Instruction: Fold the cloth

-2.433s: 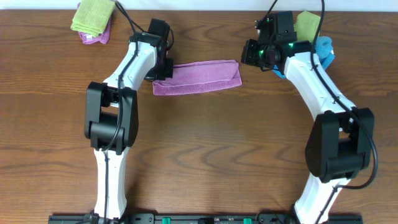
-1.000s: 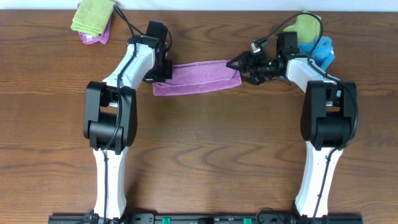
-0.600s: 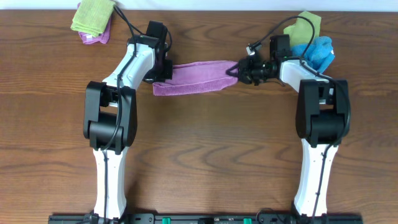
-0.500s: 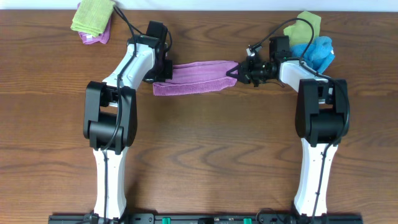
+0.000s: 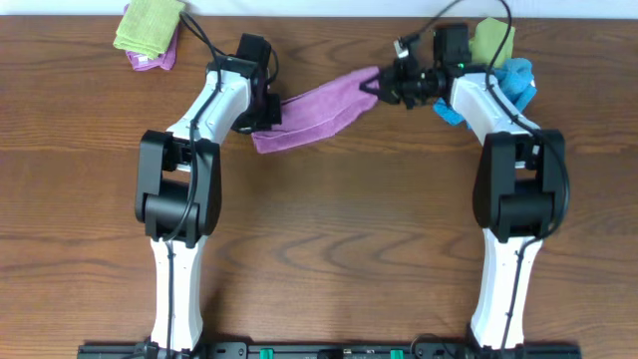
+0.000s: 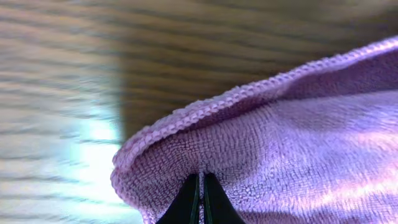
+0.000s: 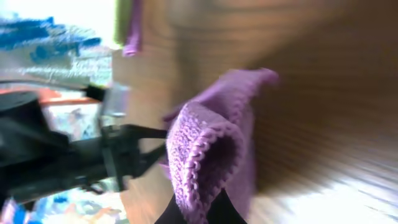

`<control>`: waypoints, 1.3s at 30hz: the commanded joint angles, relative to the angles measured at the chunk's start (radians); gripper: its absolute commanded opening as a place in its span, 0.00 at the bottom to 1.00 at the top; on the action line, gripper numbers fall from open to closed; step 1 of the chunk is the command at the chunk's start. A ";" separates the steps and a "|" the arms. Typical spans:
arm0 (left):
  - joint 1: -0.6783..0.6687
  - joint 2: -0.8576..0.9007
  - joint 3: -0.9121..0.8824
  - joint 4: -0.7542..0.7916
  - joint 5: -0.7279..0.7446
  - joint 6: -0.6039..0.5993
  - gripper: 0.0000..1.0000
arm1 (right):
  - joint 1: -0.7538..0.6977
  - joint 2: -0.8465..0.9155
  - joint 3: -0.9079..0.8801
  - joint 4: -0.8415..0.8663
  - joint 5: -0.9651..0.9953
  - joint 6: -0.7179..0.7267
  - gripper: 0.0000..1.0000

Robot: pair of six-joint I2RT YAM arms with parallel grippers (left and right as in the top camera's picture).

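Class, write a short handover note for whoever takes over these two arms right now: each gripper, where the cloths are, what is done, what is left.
Left gripper: jaws shut on the left end of the mauve cloth, low over the table.
Right gripper: jaws shut on the cloth's right end, raised, so the cloth slants between the arms.
Spares: yellow-green cloth at the far left corner; bright blue cloth far right, beside the right arm.
Done: the mauve cloth looks folded once into a long strip.
Left: carry the right end onto the left end, flatten, release.
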 commanded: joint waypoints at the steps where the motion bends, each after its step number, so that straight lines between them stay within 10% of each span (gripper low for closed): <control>1: -0.035 0.008 -0.023 0.034 0.095 -0.065 0.06 | 0.059 -0.055 0.027 -0.009 -0.005 -0.019 0.01; 18: -0.033 -0.029 0.047 0.096 0.146 -0.084 0.06 | 0.125 -0.055 0.027 -0.161 -0.005 -0.112 0.01; 39: 0.118 -0.599 0.101 -0.180 0.142 0.077 0.06 | 0.277 -0.043 0.027 -0.166 0.361 -0.179 0.01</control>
